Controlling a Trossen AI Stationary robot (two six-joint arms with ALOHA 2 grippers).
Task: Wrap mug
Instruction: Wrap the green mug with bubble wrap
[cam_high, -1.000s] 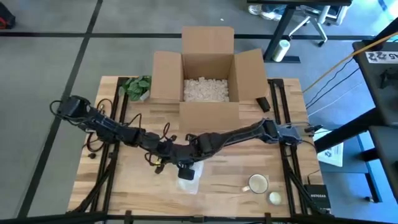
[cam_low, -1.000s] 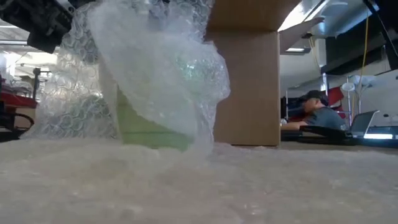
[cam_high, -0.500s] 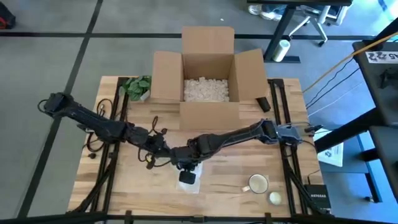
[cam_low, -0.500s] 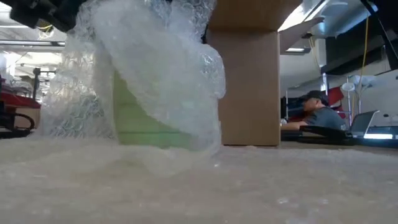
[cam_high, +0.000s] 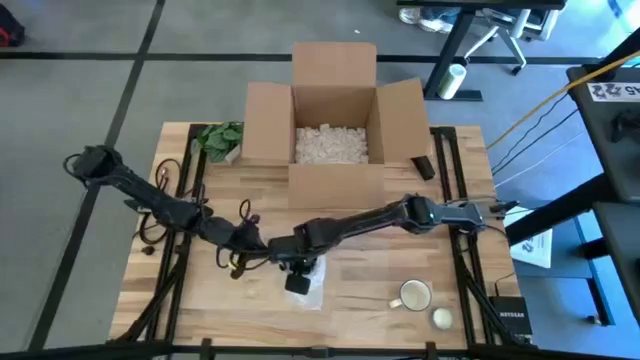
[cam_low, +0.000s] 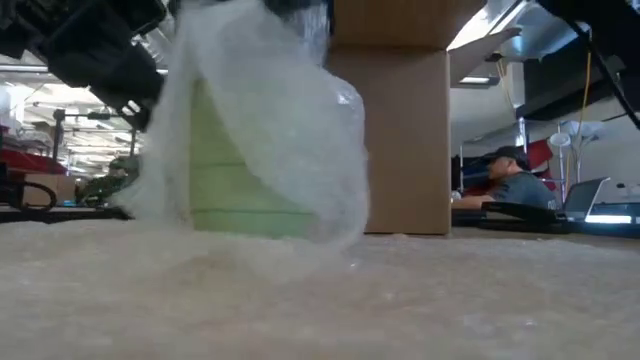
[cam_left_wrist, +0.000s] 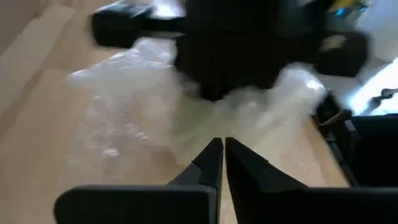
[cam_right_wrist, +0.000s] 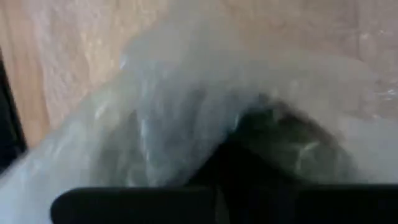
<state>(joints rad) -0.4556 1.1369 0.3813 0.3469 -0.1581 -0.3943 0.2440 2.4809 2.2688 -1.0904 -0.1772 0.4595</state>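
A pale green mug (cam_low: 235, 160) stands upright on the table, draped in clear bubble wrap (cam_low: 290, 130). The wrap's lower part spreads over the wood (cam_high: 312, 293). My left gripper (cam_high: 256, 252) is just left of the mug, shut but clear of the wrap; it is the dark shape (cam_low: 100, 50) in the low view. My right gripper (cam_high: 297, 272) hovers right over the mug, and its wrist view shows wrap (cam_right_wrist: 186, 93) close up and some of the wooden table. My left gripper holds nothing between its two shut fingers. It comes nearly level from the table's left. The wrap hangs against the mug, apart from the fingertips. One layer or several, I cannot tell.
An open cardboard box (cam_high: 335, 120) with packing peanuts stands at the far middle, a small green plant (cam_high: 220, 140) to its left. A white mug (cam_high: 413, 295) and a small round object (cam_high: 441, 318) sit near right. A person (cam_low: 510, 175) sits beyond the table.
The mug has stayed upright. The wrap's left part, first held spread out to the left, is now drawn in against the mug. My left gripper and my right gripper have stayed in almost the same place near the mug.
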